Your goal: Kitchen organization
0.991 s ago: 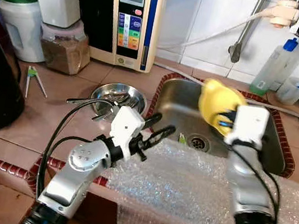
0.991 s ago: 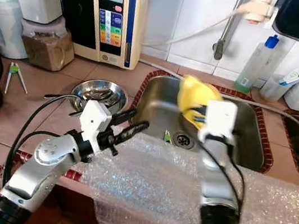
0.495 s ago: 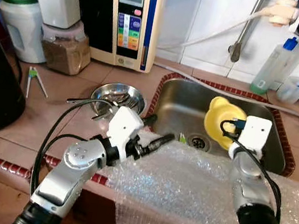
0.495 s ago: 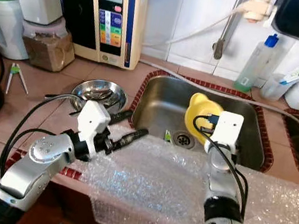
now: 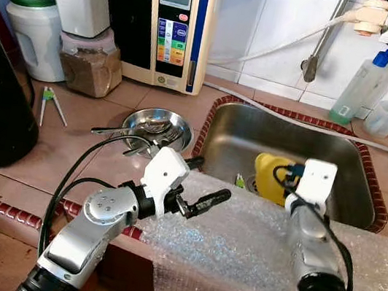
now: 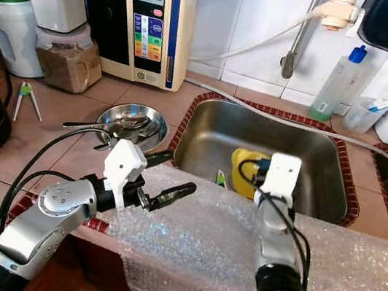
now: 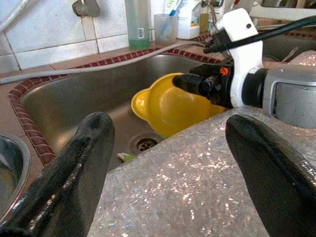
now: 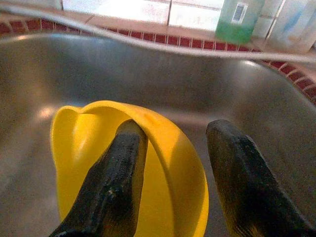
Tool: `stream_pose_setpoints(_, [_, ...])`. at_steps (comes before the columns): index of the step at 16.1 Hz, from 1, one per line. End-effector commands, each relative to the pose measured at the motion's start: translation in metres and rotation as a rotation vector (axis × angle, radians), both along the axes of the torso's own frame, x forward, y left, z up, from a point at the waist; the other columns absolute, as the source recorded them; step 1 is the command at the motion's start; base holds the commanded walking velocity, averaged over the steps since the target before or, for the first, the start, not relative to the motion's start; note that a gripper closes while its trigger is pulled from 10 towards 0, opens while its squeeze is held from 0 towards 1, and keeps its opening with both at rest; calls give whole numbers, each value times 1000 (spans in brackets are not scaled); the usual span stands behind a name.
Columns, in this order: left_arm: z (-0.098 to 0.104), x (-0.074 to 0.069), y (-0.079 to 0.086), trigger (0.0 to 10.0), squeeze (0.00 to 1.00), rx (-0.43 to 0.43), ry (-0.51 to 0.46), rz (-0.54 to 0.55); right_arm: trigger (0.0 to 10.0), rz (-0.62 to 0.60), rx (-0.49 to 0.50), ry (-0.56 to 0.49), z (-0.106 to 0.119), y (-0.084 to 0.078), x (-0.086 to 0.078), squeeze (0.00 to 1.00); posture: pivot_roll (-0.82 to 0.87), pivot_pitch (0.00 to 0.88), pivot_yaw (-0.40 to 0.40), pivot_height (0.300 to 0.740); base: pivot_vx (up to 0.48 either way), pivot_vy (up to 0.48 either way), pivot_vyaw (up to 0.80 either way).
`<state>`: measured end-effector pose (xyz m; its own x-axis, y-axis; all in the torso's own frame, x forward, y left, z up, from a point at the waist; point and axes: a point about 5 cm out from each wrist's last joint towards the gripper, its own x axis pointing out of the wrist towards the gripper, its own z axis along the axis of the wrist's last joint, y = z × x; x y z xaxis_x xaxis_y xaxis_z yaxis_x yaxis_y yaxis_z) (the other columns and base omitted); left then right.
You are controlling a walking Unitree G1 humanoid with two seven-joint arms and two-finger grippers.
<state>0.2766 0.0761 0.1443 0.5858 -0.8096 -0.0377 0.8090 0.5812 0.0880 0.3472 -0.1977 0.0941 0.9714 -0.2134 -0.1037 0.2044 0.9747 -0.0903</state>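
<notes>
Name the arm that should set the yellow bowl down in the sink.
Right: its pincer straddles the yellow bowl rim, low inside the sink. The left pincer hovers open above the bubble wrap.
</notes>
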Motion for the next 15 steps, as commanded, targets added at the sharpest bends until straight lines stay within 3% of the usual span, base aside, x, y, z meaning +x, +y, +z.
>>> stream_pose_setpoints(1, [4, 1, -1, 10000, 1000, 5, -27, 9, 10000, -1, -4, -21, 4, -1, 1, 1000, 147, 0, -6, 740, 0, 0, 0])
stream_pose_setpoints(4, [10, 12, 4, 10000, 1000, -7, -91, 132, 10000, -5, 69, -8, 5, 0, 2, 1000, 140, 0, -4, 740, 0, 0, 0])
stream_pose_setpoints(5, [10, 16, 6, 10000, 1000, 10, -116, 183, 10000, -82, 193, 0, 2, -10, 0, 1000, 140, 0, -7, 740, 0, 0, 0])
stream_pose_setpoints(6, [11, 18, 7, 10000, 1000, 1, -122, 207, 10000, -91, 228, 2, 1, -13, 0, 1000, 139, 0, -8, 740, 0, 0, 0])
stream_pose_setpoints(7, [12, 21, 9, 10000, 1000, -13, -124, 251, 10000, -131, 214, -41, 7, -22, -1, 1000, 139, 0, -9, 740, 0, 0, 0])
stream_pose_setpoints(9, [12, 22, 10, 10000, 1000, -16, -135, 282, 10000, -117, 228, -49, 8, -24, -2, 1000, 138, 0, -10, 740, 0, 0, 0])
stream_pose_setpoints(10, [10, 24, 10, 10000, 1000, -7, -137, 300, 10000, -90, 65, -48, 13, -26, -2, 1000, 136, 0, -10, 740, 0, 0, 0])
stream_pose_setpoints(11, [10, 24, 10, 10000, 1000, -10, -133, 301, 10000, -50, 226, -71, 14, -19, 0, 1000, 134, 0, -10, 740, 0, 0, 0])
stream_pose_setpoints(12, [10, 25, 9, 10000, 1000, -9, -134, 307, 10000, -50, 307, -85, 15, -15, 0, 1000, 133, 0, -9, 740, 0, 0, 0])
stream_pose_setpoints(13, [10, 27, 9, 10000, 1000, -14, -132, 315, 10000, -54, 357, -84, 14, -12, 0, 1000, 130, 0, -10, 740, 0, 0, 0])
stream_pose_setpoints(15, [10, 28, 9, 10000, 1000, -17, -128, 322, 10000, -57, 355, -75, 11, -10, -1, 1000, 128, 0, -11, 740, 0, 0, 0])
